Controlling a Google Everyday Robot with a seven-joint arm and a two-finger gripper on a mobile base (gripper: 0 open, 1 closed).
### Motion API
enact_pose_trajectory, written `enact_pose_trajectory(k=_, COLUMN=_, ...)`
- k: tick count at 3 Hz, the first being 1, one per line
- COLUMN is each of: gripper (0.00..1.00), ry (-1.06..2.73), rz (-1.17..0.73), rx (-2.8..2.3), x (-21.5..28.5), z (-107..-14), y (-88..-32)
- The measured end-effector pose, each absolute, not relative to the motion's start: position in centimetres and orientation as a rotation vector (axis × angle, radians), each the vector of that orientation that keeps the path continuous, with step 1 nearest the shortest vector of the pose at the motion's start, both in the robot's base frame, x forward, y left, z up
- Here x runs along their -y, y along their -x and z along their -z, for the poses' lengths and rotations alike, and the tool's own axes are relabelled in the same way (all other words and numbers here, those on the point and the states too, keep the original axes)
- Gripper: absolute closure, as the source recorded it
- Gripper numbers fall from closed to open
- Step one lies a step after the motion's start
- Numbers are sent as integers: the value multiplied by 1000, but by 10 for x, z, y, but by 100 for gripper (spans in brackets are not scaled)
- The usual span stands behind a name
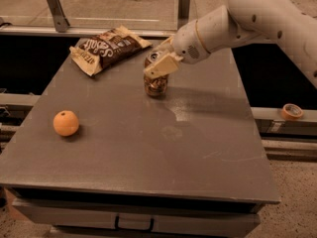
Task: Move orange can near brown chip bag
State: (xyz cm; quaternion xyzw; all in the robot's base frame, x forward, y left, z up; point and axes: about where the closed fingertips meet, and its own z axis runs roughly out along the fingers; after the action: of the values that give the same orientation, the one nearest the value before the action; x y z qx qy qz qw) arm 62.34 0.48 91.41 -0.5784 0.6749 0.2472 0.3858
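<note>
Mostly there, camera view: gripper (159, 66) over the table's (148, 172) far middle, fingers clamped on the orange can (156, 85). Brown chip bag (106, 48) sits at the can's 10 o'clock, near, not touching. Left: set down, release.

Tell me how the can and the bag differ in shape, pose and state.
The can is a small upright cylinder; the bag is flat, crinkled and longer. The gripper, over the rear middle of the table, holds the can; the bag lies free near the far left corner. Both show dark brown.
</note>
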Motion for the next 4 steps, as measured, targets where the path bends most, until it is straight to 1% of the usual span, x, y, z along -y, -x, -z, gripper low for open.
enact_pose_trajectory(k=1, gripper=100, ry=1499, rz=-622, rx=-1670, x=-46, z=-915, y=-646)
enact_pose_trajectory(k=2, gripper=100, ry=1508, rz=-595, rx=-1642, x=-75, z=-922, y=-669)
enact_pose_trajectory(k=3, gripper=82, ry=1523, rz=-570, rx=-1639, x=-97, z=-920, y=-687)
enact_pose_trajectory(k=4, gripper=59, ry=1534, rz=-549, rx=-1647, x=-115, z=-913, y=-703)
